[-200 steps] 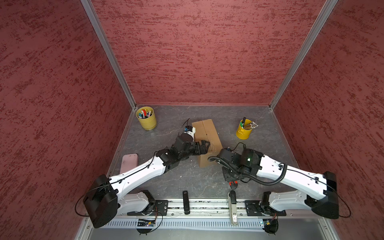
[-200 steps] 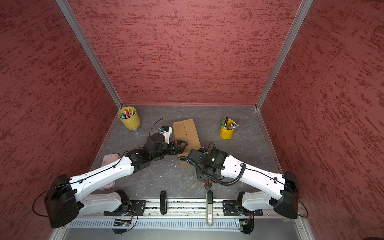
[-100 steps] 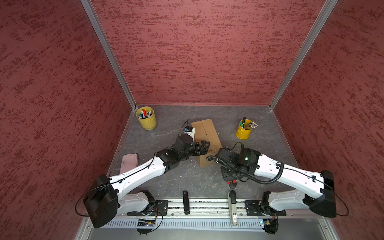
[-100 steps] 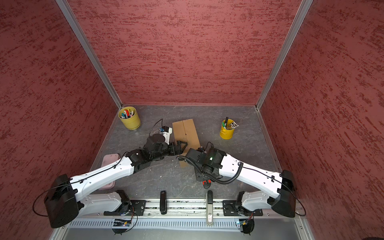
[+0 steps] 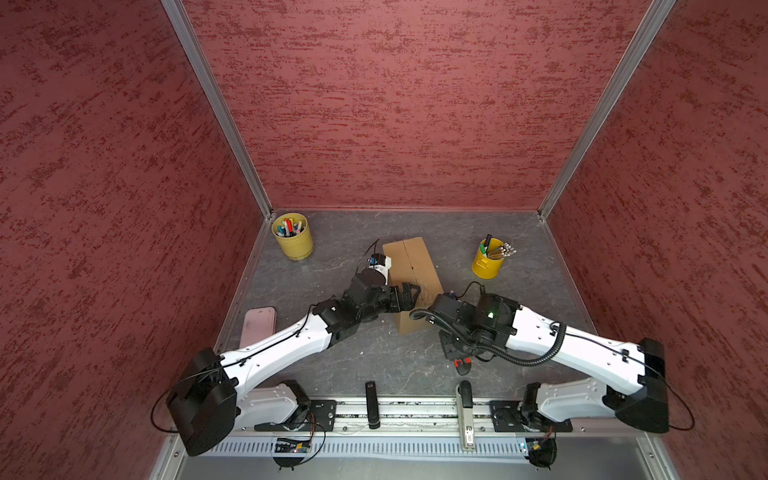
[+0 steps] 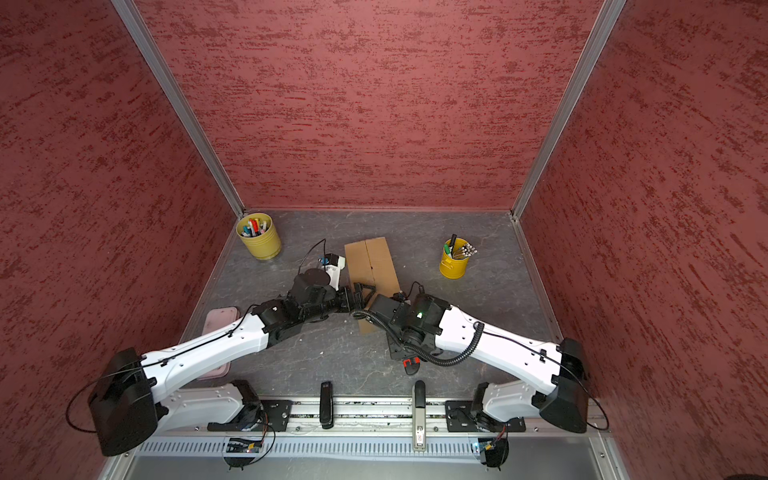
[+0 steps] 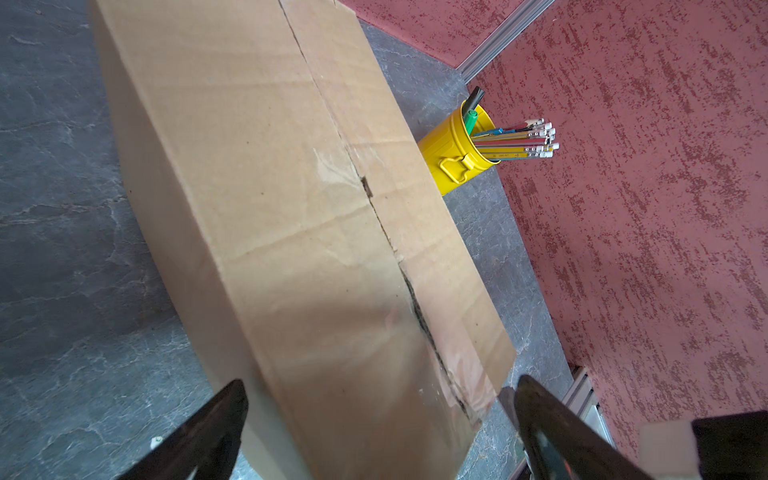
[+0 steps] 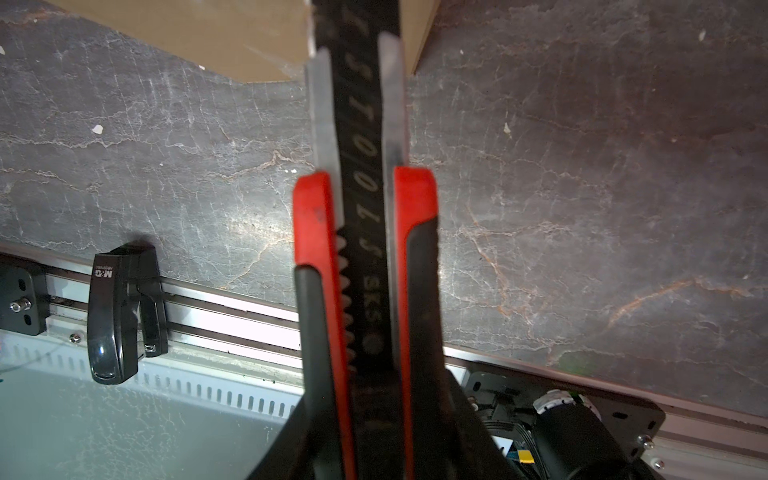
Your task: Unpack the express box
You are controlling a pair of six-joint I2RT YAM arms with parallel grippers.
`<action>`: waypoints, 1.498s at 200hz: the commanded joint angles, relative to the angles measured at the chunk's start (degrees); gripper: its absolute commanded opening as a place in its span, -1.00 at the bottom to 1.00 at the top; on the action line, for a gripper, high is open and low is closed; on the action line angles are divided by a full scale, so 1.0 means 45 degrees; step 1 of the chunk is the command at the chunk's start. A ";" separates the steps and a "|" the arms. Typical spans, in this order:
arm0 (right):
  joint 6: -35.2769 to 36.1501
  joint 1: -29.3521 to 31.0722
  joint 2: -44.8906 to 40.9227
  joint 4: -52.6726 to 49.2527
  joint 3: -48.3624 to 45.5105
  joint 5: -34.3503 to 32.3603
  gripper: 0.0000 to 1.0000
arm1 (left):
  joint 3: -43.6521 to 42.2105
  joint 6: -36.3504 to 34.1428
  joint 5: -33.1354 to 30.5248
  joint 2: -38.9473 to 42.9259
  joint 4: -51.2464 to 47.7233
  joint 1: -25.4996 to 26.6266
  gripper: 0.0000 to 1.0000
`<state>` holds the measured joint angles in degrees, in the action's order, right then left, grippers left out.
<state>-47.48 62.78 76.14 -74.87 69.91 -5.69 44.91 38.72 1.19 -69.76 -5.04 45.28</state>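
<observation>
Left gripper spread wide, flanking express box end; right gripper clamps utility knife beside it.

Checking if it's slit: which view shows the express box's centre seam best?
Left wrist view: the express box fills it, its centre seam close up and partly gaping. Both top views show a faint line; the right wrist view, a corner.

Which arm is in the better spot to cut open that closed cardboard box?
Right. The right tool grips a utility knife with its blade pointing at the near end of the express box. The left tool is open and empty, probably better for steadying it.
</observation>
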 commanded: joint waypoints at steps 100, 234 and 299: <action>0.0448 -0.0409 0.0418 0.0231 0.0731 -0.0366 -0.96 | -0.0291 0.0038 0.0184 0.0013 0.0553 -0.0081 0.99; 0.1090 -0.0847 0.1277 0.0458 0.1513 -0.0122 -0.96 | -0.0295 0.0214 0.0750 -0.0529 0.1155 -0.0064 0.99; 0.1319 -0.0848 0.1518 0.0505 0.1703 0.0015 -0.96 | -0.0235 0.0271 0.0751 -0.0609 0.1300 -0.0026 0.99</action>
<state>-42.92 58.96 82.63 -74.28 75.40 -5.69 43.92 39.29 2.94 -72.03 -2.15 44.95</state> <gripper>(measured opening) 0.405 0.996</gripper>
